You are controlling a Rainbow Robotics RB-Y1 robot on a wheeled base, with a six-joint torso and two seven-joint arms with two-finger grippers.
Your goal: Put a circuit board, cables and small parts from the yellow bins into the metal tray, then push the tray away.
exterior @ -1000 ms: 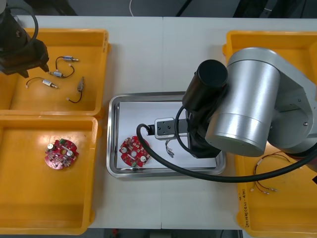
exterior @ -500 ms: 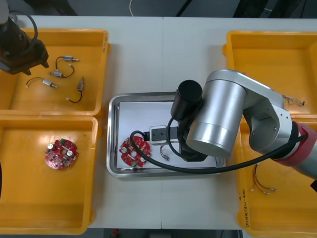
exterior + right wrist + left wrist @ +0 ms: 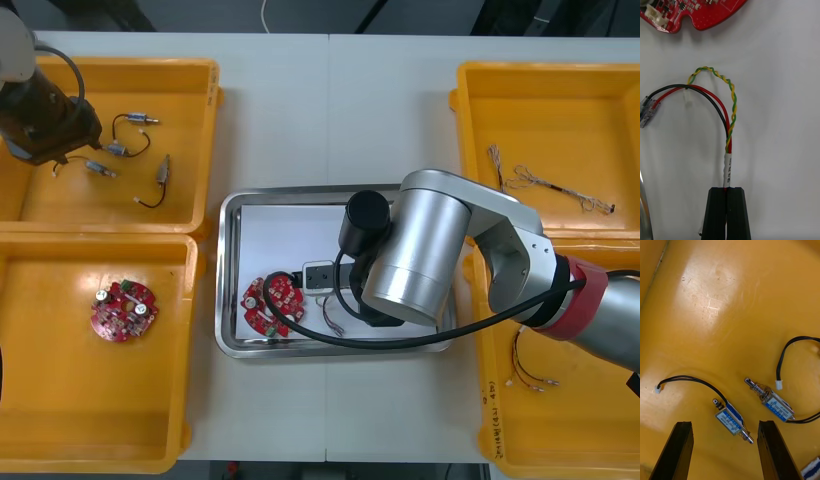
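Both busy. Right gripper [image 3: 729,190] pinched on cable [image 3: 731,112], metal tray's [image 3: 228,272] middle. Left gripper [image 3: 724,423] wide over small metal parts [image 3: 777,407], yellow bin [image 3: 130,64].

Tiny illegible black print on the white sleeve [image 3: 728,168] of the cable [image 3: 731,108].

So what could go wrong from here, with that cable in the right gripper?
The right gripper is shut on the cable by its labelled end in the tray, close to the circuit board; the loose leads might snag it on withdrawal. The open left gripper hangs over one small metal part whose neighbour lies close, so closing may catch its lead.
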